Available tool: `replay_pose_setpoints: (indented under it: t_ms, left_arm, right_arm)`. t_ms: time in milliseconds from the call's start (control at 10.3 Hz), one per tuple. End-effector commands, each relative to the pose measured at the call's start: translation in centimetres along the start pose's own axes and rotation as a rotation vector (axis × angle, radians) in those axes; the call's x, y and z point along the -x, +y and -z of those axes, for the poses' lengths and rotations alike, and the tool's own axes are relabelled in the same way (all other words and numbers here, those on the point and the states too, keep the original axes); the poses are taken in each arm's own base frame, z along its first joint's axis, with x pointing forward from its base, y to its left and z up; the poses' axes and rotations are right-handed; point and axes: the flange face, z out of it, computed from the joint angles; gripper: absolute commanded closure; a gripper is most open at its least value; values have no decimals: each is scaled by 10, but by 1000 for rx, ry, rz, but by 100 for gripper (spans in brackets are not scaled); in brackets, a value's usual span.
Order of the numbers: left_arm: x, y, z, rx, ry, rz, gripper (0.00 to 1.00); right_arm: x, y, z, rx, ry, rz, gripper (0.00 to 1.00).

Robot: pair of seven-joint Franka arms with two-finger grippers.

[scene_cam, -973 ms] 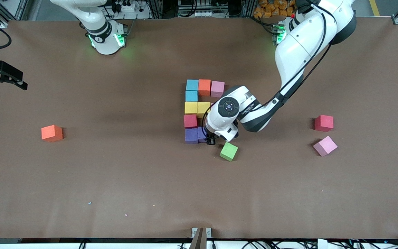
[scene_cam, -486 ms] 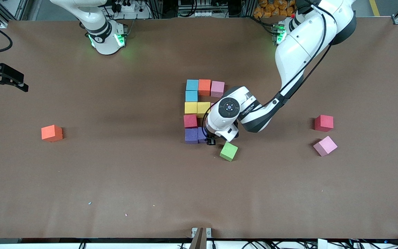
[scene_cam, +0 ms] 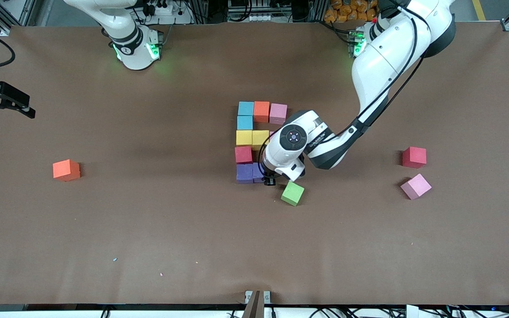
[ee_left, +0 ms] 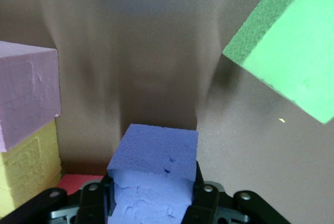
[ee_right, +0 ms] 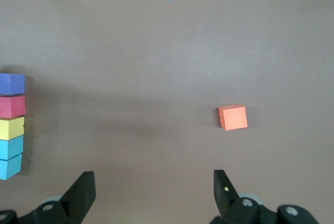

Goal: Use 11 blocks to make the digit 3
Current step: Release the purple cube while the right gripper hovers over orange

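The digit 3 figure stands mid-table: teal [scene_cam: 245, 108], orange [scene_cam: 261, 111] and pink [scene_cam: 278, 113] cubes in a row, a teal cube [scene_cam: 245, 122], two yellow cubes [scene_cam: 244, 137], a red cube [scene_cam: 243, 154] and a purple cube [scene_cam: 244, 172]. My left gripper [scene_cam: 268, 177] is shut on a second purple cube [scene_cam: 257, 171] beside that purple one. In the left wrist view the gripper [ee_left: 152, 199] clamps the purple cube [ee_left: 155, 156]. A green cube [scene_cam: 292, 193] lies tilted just nearer the camera and also shows in the left wrist view [ee_left: 292, 57]. My right gripper [scene_cam: 2, 99] waits open.
Loose cubes: orange [scene_cam: 66, 170] toward the right arm's end, also in the right wrist view [ee_right: 233, 117] past the open right gripper [ee_right: 153, 190]; red [scene_cam: 414, 157] and pink [scene_cam: 415, 186] toward the left arm's end. The left wrist hides part of the figure.
The right gripper has drifted slightly at the table's edge. The left gripper and the cubes have not visibly moved.
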Motion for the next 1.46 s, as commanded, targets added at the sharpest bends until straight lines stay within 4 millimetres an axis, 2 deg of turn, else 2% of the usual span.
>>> replay_pose_setpoints:
  t_ms: [0, 195, 389, 486, 876, 973, 1362]
  left_arm:
    - [0, 2, -6, -2, -4, 15, 1]
    - [0, 0, -9, -4, 0, 21, 0]
    - [1, 3, -2, 4, -4, 24, 0]
    - [-1, 6, 7, 14, -6, 53, 0]
    - [7, 0, 38, 40, -13, 46, 0]
    - [9, 0, 49, 40, -16, 44, 0]
    - [-20, 25, 113, -6, -25, 78, 0]
  right_arm:
    - [0, 0, 5, -12, 12, 2, 0]
    - [-2, 1, 5, -10, 20, 1, 0]
    - [-1, 1, 5, -10, 20, 2, 0]
    - [-2, 0, 5, -10, 19, 3, 0]
    - [-2, 1, 5, -10, 21, 2, 0]
    - [-2, 1, 5, -10, 21, 2, 0]
    - [-2, 1, 6, -10, 23, 2, 0]
